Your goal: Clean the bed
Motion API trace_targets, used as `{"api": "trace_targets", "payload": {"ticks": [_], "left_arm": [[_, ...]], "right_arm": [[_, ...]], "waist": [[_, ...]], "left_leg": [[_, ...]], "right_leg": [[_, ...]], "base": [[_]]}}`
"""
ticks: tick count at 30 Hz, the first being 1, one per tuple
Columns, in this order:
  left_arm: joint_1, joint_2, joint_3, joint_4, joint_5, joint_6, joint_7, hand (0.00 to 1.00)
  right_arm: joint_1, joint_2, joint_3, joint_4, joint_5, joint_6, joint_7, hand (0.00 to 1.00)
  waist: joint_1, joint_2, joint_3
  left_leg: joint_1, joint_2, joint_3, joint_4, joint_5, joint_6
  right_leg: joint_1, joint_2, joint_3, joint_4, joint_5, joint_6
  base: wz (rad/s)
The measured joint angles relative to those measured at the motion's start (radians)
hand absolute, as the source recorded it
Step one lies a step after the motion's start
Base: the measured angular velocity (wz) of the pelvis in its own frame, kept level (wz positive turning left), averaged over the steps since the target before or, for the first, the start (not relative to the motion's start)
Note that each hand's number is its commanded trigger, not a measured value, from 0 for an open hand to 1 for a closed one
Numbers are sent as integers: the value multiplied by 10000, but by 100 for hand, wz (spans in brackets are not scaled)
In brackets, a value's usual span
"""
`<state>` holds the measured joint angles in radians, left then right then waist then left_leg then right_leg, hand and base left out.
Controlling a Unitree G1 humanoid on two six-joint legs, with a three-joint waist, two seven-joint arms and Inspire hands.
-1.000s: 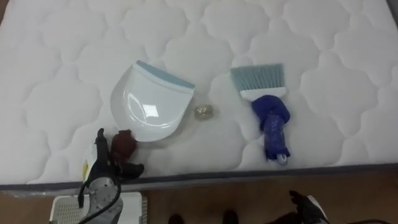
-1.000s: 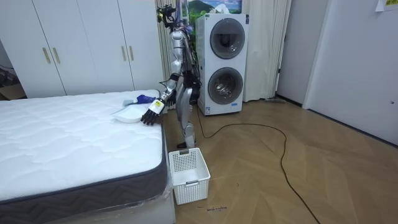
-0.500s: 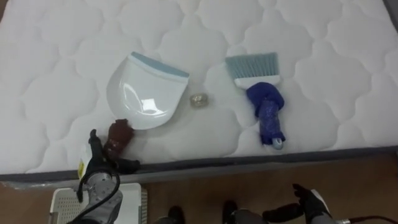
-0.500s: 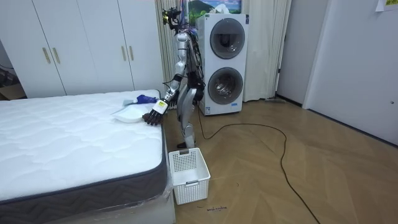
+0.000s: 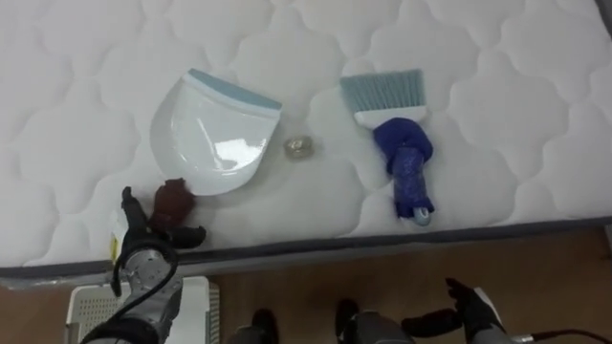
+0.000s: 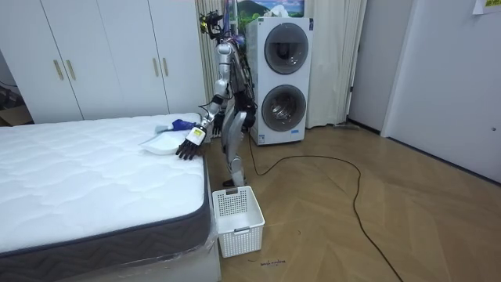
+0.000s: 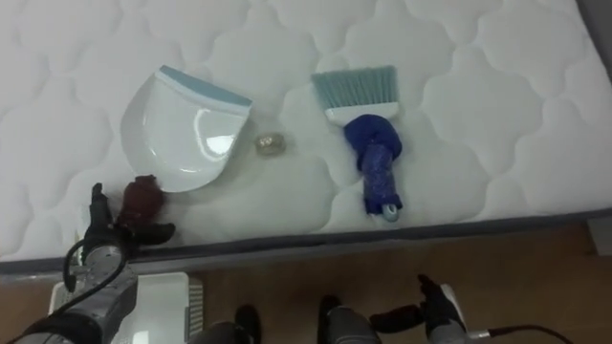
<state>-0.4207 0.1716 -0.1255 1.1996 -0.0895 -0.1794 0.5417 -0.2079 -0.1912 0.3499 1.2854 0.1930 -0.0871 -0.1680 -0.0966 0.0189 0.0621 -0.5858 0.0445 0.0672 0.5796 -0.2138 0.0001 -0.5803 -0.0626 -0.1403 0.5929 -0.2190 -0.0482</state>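
Flanking the dustpan's dark red handle (image 5: 172, 199), the left hand's (image 5: 145, 244) fingers (image 5: 127, 203) stand straight, not closed on it. The white dustpan (image 5: 215, 143), a small crumpled scrap (image 5: 298, 146) and the blue brush (image 5: 400, 153) lie near the mattress (image 5: 76, 57) edge. The right hand (image 5: 470, 311), loosely open, is cut off by the eye views' bottom edge. The room view adds a white basket (image 6: 237, 219) by the robot's feet; the scrap is too small to make out there.

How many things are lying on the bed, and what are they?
dustpan: 1
brush: 1
scrap of rubbish: 1
Total: 3
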Motion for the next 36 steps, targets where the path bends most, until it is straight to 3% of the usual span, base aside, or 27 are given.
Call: {"api": "trace_targets", "payload": {"ticks": [4,11,12,13,14,15,18,24,29,36], "left_arm": [[-258,104,-282,-25,-149,-24,129,0],[-599,122,-377,-34,-59,-163,460,0],[-606,124,-377,-34,-59,-162,460,32],[-608,124,-389,-34,-25,-163,457,52],[-607,126,-390,-34,41,-163,454,60],[-606,143,-383,-32,142,-163,439,83],[-601,148,-421,-28,393,-157,312,100],[-607,293,-877,-13,578,-44,-156,100],[-620,535,-1426,81,1123,511,-859,100],[-620,472,-1835,450,1422,1110,-1866,100]], "right_arm": [[14,-52,152,-10,67,-69,-37,0],[30,-152,217,-13,63,-233,-40,0],[32,-152,216,-13,64,-241,-37,0],[36,-149,213,-8,64,-234,-32,0],[35,-146,212,-8,64,-225,-28,0],[33,-143,209,-8,49,-214,-14,0],[14,-176,188,-13,14,-202,100,0],[47,-191,218,-107,60,-104,193,0],[39,-193,209,-138,51,234,406,0],[61,-165,206,-163,-17,472,463,0]], "waist": [[-150,51,70],[-318,112,107],[-353,115,108],[-371,129,109],[-363,136,108],[-351,139,110],[-353,137,111],[-401,136,110],[-529,132,110],[-648,117,106]], "left_leg": [[-54,-30,9,246,-164,49],[-195,-53,66,505,-303,92],[-201,-52,67,533,-304,93],[-232,-40,97,630,-341,86],[-249,-12,119,681,-374,85],[-285,40,118,751,-400,79],[-310,117,182,818,-414,88],[-316,136,333,889,-472,94],[-316,116,350,893,-474,98],[-281,122,521,877,-479,114]], "right_leg": [[-14,-59,-13,240,-220,59],[-153,-220,-73,570,-399,93],[-153,-240,-101,615,-430,85],[-153,-245,-106,687,-486,81],[-153,-244,-97,686,-490,78],[-156,-219,-121,691,-498,63],[-222,-233,-98,805,-514,45],[-266,-211,-30,941,-596,18],[-307,-219,-17,1031,-603,23],[-341,-194,96,1046,-614,40]], "base": [[4],[6],[14],[8],[0],[0],[-2],[-5],[0],[-3]]}}
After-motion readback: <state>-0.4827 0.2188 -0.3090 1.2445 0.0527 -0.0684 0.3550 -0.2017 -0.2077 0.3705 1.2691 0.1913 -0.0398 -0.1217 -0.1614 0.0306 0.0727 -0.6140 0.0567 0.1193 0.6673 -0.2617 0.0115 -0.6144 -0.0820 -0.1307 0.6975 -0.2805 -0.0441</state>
